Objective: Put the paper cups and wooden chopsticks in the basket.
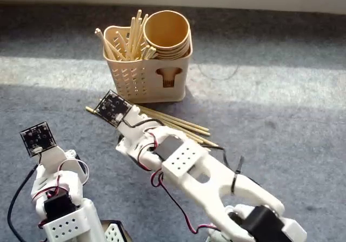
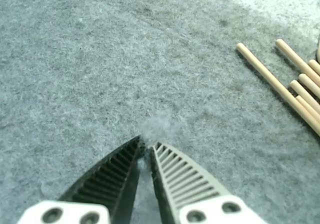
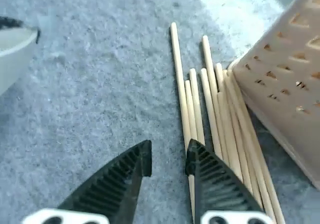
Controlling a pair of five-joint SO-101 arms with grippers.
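At the back of the grey-felted desk (image 1: 281, 118) stands a cream basket (image 1: 146, 82) with holes in its walls. A stack of paper cups (image 1: 166, 31) sits in one side of it, and a bunch of wooden chopsticks (image 1: 127, 39) leans upright in the other side, right beside the cups. Just in front of the basket, loose chopsticks (image 1: 178, 124) lie flat in a tight bundle on the felt, close against the basket's foot.

The right arm (image 1: 184, 161) stretches over this bundle. The right arm's jaws are a little apart and hold nothing. They are low over the loose chopsticks (image 3: 210, 104), with one tip hanging above a stick.

The left arm (image 1: 54, 182) sits off to the side, well apart from the basket. The left arm's jaws are closed tip to tip on nothing and point at bare felt, with the ends of the loose chopsticks (image 2: 300, 84) nearby.
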